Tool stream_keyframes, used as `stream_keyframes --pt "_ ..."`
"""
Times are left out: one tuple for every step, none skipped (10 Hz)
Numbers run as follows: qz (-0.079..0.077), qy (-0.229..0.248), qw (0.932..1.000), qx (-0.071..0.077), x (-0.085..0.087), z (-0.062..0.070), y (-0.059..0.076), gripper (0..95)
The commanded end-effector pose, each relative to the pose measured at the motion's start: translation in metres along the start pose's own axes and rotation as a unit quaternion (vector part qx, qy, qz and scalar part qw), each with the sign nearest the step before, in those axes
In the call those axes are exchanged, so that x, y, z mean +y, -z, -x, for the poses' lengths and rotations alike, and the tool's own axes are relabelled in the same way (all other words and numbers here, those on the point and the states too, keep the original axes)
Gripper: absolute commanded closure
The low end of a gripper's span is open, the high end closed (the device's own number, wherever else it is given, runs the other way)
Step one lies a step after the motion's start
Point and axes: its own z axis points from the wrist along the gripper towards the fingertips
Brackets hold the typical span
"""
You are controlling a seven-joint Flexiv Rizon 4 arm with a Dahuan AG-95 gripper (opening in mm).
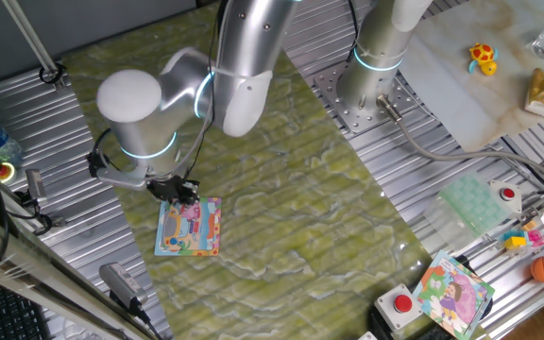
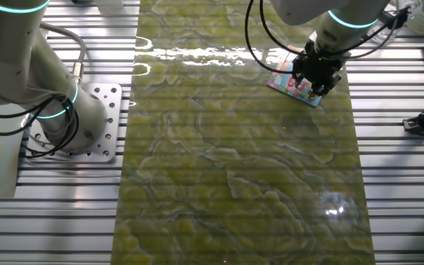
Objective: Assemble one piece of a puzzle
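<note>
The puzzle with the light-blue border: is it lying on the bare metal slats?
No, the puzzle lies on the green mat, under the claw.

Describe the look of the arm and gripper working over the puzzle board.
The arm is glossy silver-grey with rounded white joint caps and glowing cyan rings at the joints. Black cables loop along its wrist. The small black gripper has dark jaws; no markings are legible.

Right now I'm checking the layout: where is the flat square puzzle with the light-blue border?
In one fixed view the puzzle lies on the green mat's lower left, directly beneath the gripper.
</note>
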Motion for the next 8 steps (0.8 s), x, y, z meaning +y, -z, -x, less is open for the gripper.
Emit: stream_keyframes --pt "-0.006 -0.008 0.9999 0.001 0.018 0.011 -0.003 95.0" --pt "-0.01 -0.013 0.9999 0.0 0.026 0.015 -0.005 95.0" --pt "-0.009 -0.01 0.9999 0.0 0.026 0.015 -0.005 95.0" --pt "-0.009 -0.008 0.9999 -0.001 0.025 0.014 -0.005 95.0" --pt "-0.009 -0.005 0.9999 0.0 0.023 0.013 -0.004 95.0" --pt "-0.008 -0.001 1.0 0.0 0.02 0.012 -0.003 95.0" --pt "-0.008 0.006 1.0 0.001 0.015 0.01 -0.002 95.0" --pt "-0.007 0.012 0.9999 0.002 0.012 0.008 -0.002 95.0"
